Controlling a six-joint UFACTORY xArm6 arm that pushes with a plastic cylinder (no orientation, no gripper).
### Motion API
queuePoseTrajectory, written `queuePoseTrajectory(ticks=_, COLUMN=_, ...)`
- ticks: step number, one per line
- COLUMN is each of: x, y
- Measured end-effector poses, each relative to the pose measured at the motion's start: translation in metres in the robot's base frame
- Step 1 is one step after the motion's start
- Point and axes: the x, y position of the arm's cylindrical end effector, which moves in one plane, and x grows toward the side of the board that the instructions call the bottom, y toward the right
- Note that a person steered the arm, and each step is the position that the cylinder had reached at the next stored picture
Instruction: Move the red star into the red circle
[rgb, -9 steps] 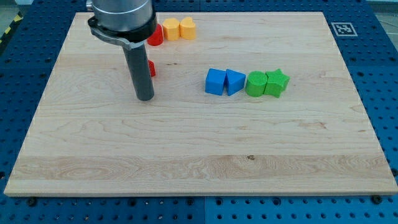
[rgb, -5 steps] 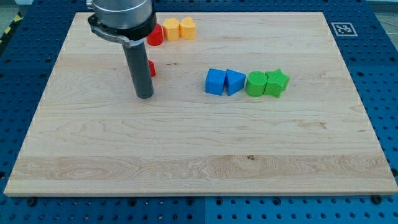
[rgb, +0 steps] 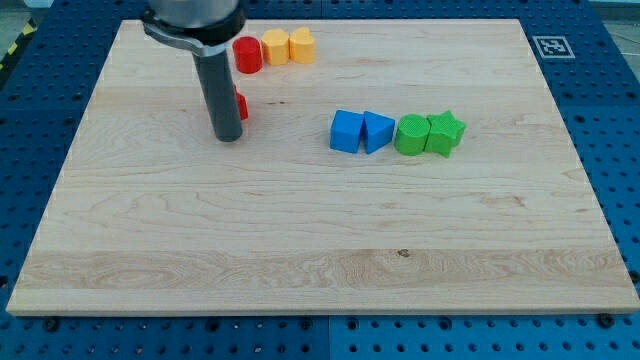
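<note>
The wooden worktop (rgb: 300, 250) carried eight blocks in all: two red, two yellow-orange, two blue and two green.

My tip (rgb: 229, 136) stood on the worktop in the left half, toward the far side. There was no tool with jaws on the arm, only the straight dark rod, so nothing was clenched or grasped; the rod simply rested its end on the wood.

The red star (rgb: 241, 105) lay just to the right of the rod, touching it or nearly so, and mostly hidden behind it, so that only a small red sliver showed and its shape could not be made out. It sat slightly farther away than my tip.

The red circle (rgb: 247, 54), a short cylinder, stood farther off near the far edge, apart from the red star. Just to its right were the two yellow-orange blocks, side by side: the first yellow-orange block (rgb: 275, 47) near the cylinder, the second yellow-orange block (rgb: 301, 45) touching the first.

Right of centre ran a row of four: a blue cube (rgb: 346, 131), a blue wedge-like block (rgb: 377, 131), a round green block (rgb: 410, 135) and a green star (rgb: 445, 133), each touching its neighbour.
</note>
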Motion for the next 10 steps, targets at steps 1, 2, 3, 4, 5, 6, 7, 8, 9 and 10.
queuePoseTrajectory(ticks=1, x=-0.007, y=-0.006)
queuePoseTrajectory(ticks=2, x=-0.021, y=-0.006)
queuePoseTrajectory(ticks=3, x=-0.021, y=-0.002)
queuePoseTrajectory(ticks=4, x=-0.031, y=-0.004)
queuePoseTrajectory(ticks=5, x=-0.033, y=-0.004)
queuePoseTrajectory(ticks=6, x=-0.036, y=0.007)
queuePoseTrajectory(ticks=7, x=-0.035, y=0.030)
queuePoseTrajectory(ticks=8, x=-0.035, y=0.035)
queuePoseTrajectory(ticks=9, x=-0.043, y=0.008)
queuePoseTrajectory(ticks=10, x=-0.054, y=-0.003)
